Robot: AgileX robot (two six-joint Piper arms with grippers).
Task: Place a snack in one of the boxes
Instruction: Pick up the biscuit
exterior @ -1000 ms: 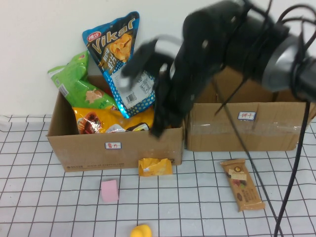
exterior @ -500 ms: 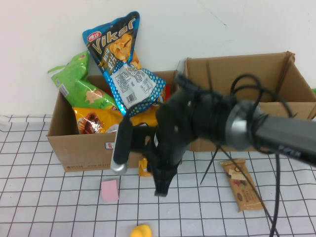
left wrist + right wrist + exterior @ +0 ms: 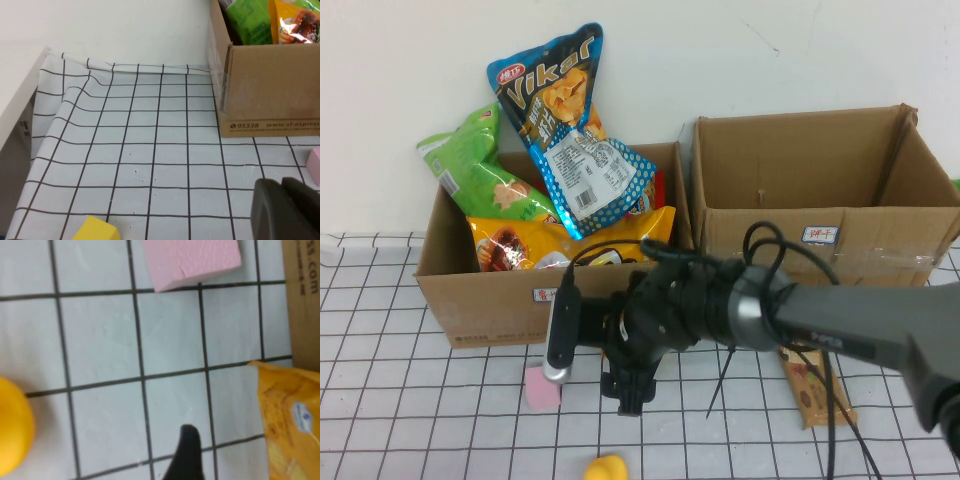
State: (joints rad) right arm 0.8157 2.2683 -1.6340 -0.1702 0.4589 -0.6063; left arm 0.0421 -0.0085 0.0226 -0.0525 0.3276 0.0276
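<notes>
Two brown cardboard boxes stand at the back. The left box (image 3: 500, 300) is full of snack bags and the right box (image 3: 790, 180) looks empty. My right gripper (image 3: 630, 396) is low over the table just in front of the left box. A small yellow snack packet (image 3: 292, 432) lies beside it, hidden under the arm in the high view. A brown snack bar (image 3: 817, 388) lies further right. My left gripper (image 3: 286, 202) is shut and empty above the table, well in front of the left box.
A pink foam block (image 3: 542, 387) lies left of the right gripper and also shows in the right wrist view (image 3: 190, 260). A yellow round object (image 3: 605, 468) sits near the front edge. A yellow block (image 3: 97, 231) lies by the left gripper. The table's left edge (image 3: 35, 130) is close.
My right arm has swung down from above the left box to just over the table in front of it, and it now covers the yellow snack packet in the high view.
</notes>
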